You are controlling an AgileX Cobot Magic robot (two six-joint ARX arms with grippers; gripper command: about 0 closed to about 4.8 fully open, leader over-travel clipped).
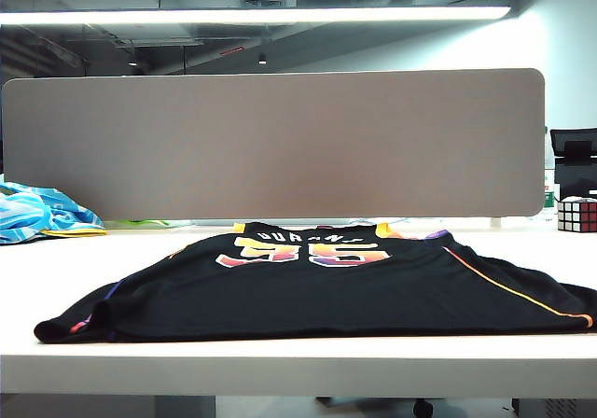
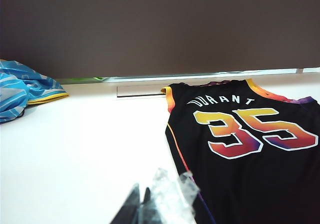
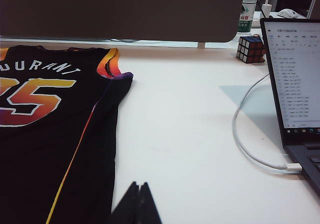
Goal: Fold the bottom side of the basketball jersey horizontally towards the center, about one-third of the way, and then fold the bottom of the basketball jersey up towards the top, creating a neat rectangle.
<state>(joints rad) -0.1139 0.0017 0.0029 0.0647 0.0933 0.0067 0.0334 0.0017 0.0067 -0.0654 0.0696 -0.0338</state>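
Note:
The black basketball jersey [image 1: 326, 287] lies flat on the white table [image 1: 280, 362], back up, with "DURANT" in white and "35" in orange, yellow and pink and its bottom hem toward the near edge. In the left wrist view the basketball jersey [image 2: 250, 149] shows beside my left gripper [image 2: 141, 189], which is shut and empty over bare table; clear tape clings to one finger. The right wrist view has the basketball jersey [image 3: 50, 134] next to my right gripper [image 3: 139, 185], shut and empty, just off the jersey's side edge. Neither gripper appears in the exterior view.
A light blue striped cloth [image 1: 37, 215] is bunched at the far left. A Rubik's cube [image 3: 251, 49] and a bottle [image 3: 247, 9] stand at the far right, near an open laptop [image 3: 295, 79] with a white cable [image 3: 250, 144]. A grey partition [image 1: 270, 143] closes the back.

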